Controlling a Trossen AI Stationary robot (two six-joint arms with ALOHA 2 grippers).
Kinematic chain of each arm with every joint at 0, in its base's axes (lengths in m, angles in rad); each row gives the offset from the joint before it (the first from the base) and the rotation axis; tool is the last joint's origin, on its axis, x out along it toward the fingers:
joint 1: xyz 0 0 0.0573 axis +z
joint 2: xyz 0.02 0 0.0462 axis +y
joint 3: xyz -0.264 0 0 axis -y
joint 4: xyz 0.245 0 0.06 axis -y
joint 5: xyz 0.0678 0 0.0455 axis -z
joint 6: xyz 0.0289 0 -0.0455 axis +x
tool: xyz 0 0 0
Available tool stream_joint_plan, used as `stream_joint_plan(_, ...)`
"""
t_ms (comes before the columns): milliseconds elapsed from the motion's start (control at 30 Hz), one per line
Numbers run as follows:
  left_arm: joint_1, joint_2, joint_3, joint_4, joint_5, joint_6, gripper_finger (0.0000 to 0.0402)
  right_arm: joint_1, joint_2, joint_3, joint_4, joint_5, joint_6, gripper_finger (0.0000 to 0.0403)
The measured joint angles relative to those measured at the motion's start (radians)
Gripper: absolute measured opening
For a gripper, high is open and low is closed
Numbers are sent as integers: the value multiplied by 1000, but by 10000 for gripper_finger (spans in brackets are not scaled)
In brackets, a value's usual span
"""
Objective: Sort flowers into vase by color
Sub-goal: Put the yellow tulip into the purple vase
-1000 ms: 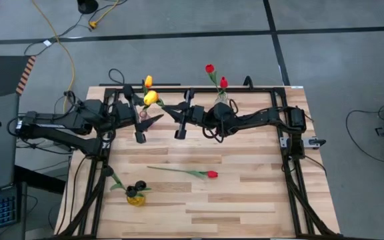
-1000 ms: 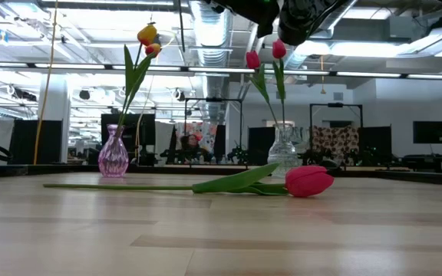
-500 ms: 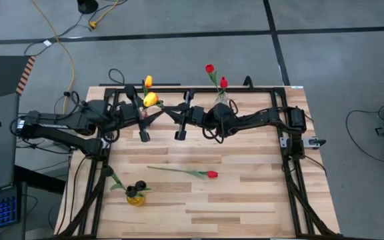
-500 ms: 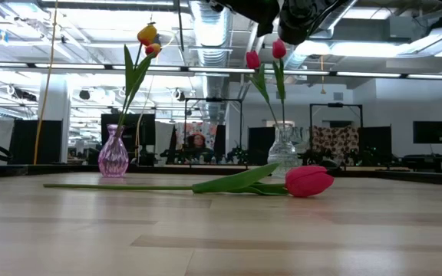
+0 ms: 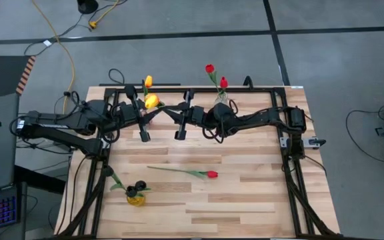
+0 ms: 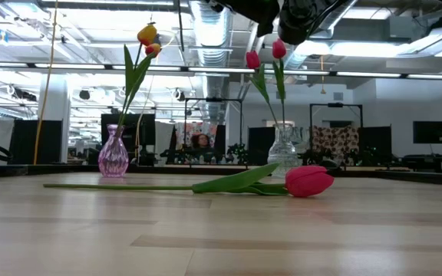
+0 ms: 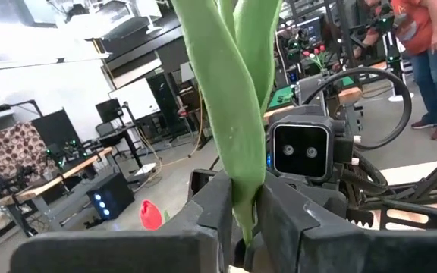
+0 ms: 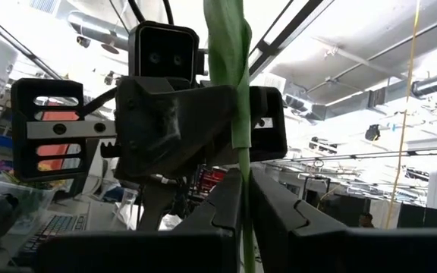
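Note:
A yellow flower (image 5: 151, 101) stands upright in the air at the table's far left, held between my two grippers. My left gripper (image 5: 151, 113) comes from the left and is shut on its green leaves (image 7: 237, 114). My right gripper (image 5: 169, 111) comes from the right and is shut on its stem (image 8: 243, 220). Below them stands a pink vase (image 6: 113, 156) holding yellow flowers (image 6: 147, 33). A clear vase (image 6: 284, 153) holds two red flowers (image 5: 210, 69). One red flower (image 5: 211, 174) lies flat on the table. My left gripper pinches the flower's folded green leaves (image 7: 243, 189) between its two fingers (image 7: 211, 212), coming level from the table's left, across the upright stalk. The flower is lifted clear of the table. My right gripper pinches the thin stem (image 8: 243, 197) between its two fingers, slanting up from the table's right. The stem runs upright across the fingers, with a leaf (image 8: 230, 76) rising above them.
A yellow vase (image 5: 136, 195) with dark flowers stands near the table's front left corner. Black frame rails (image 5: 292, 167) run along both sides and the far edge. The right of the wooden table (image 5: 259, 200) lies mostly bare. A person (image 7: 423, 45) stands in the room beyond.
My left gripper has shut from half open onto the yellow flower's leaves, staying where it was. My right gripper has kept still with the stem between its fingers. The flower has stayed upright between them.

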Motion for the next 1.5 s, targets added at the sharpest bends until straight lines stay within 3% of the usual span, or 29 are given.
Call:
stream_joint_plan(200,0,0,0,2,0,1,35,0,0,0,-1,2,1,76)
stream_joint_plan(400,0,-14,0,-6,0,1,34,0,0,0,-10,6,59,138)
stream_joint_plan(700,0,-174,1,-113,-64,-45,34,-4,0,0,-123,34,60,223)
stream_joint_plan(1133,0,-422,1,-369,-104,-162,34,-10,1,0,-279,34,62,230)
stream_joint_plan(1333,0,-455,2,-533,-247,-249,34,-10,1,0,-428,34,61,230)
stream_joint_plan(1500,0,-438,1,-611,-262,-340,34,-10,1,0,-481,34,61,230)
